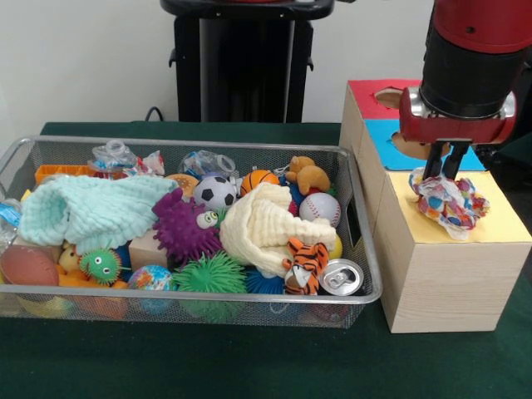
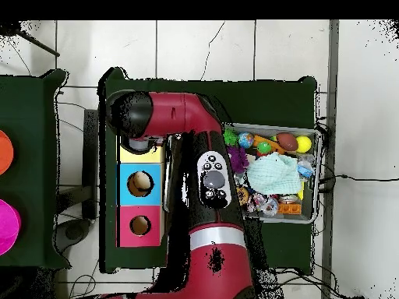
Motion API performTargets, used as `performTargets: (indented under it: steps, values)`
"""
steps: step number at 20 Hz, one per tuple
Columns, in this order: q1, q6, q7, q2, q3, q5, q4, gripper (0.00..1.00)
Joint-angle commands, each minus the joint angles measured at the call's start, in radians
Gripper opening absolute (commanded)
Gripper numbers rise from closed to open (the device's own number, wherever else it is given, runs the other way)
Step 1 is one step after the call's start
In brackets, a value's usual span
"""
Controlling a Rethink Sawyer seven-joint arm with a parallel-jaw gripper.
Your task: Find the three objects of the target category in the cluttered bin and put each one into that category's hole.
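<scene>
We are seeing the fingers (image 1: 441, 170) gripping a crumpled patterned wrapper (image 1: 447, 202) above the yellow section (image 1: 490, 216) of the wooden box (image 1: 440, 278).

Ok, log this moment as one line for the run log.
gripper: shut on crumpled wrapper | over yellow section of wooden box | bin: cluttered

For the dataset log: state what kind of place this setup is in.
Probably a robotics lab or test room: a wire bin crammed with toys sits on a green-covered table beside a wooden sorting box with coloured holes, and the overhead view shows a white tiled floor with cables.
</scene>
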Motion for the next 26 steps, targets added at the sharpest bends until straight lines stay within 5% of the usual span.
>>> performTargets:
  steps: [1, 19, 26]
  values:
    - [0.008, -0.021, 0.173, 0.024, -0.005, 0.010, 0.118, 0.00]
    - [0.047, 0.046, 0.198, -0.032, -0.021, 0.080, 0.164, 0.00]
    - [0.039, -0.039, 0.172, 0.011, -0.019, 0.064, 0.169, 0.00]
